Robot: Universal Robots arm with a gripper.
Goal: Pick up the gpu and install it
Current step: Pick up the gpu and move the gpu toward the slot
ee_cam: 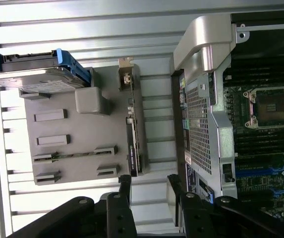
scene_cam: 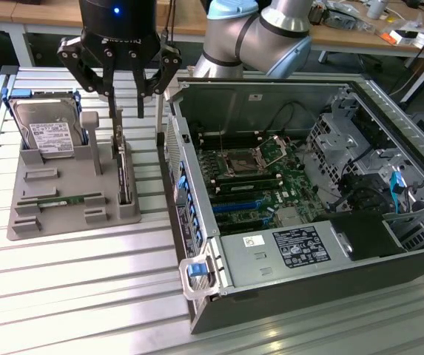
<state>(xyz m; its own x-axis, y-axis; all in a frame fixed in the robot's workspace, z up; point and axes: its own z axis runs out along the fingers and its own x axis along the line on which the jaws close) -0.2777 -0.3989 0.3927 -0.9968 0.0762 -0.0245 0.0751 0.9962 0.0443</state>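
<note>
**Lining up for the pick**

Saw gripper spread apart, empty, upper left of the exterior view, above gpu standing on edge in gray holder. Judged wise: straight descent once thin board is centred between fingers.

I count one gpu directly under my one gripper. One hard drive and one memory stick sit off to its side. All three share one gray holder. One open computer case sits on the gripper's other side, and one table carries everything.
</note>
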